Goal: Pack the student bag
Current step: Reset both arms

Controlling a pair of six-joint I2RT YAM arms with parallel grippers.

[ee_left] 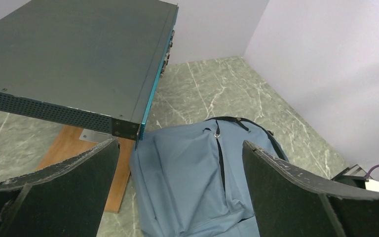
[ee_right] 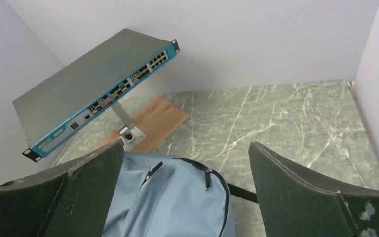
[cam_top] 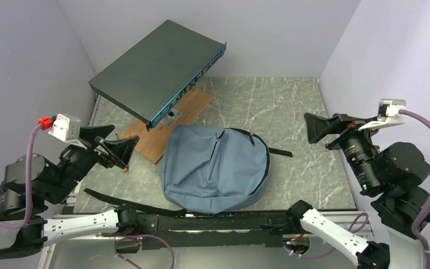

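Left gripper (ee_left: pixel 180 143): jaws spread wide, empty, off the bag's left side.
Right gripper (ee_right: pixel 186 144): likewise wide apart, holding nothing, off its right side.
Student bag (cam_top: pixel 215 168): lies flat mid-bench between them; soft, probably light, likely to sag and slide; best pinched at a zip pull (ee_left: pixel 217 131).
Metal box (cam_top: pixel 157 70): raised on a stand, corner overhanging just beside the bag; avoid.
Bench (cam_top: pixel 291 106): free room behind and to the right, up to the walls.
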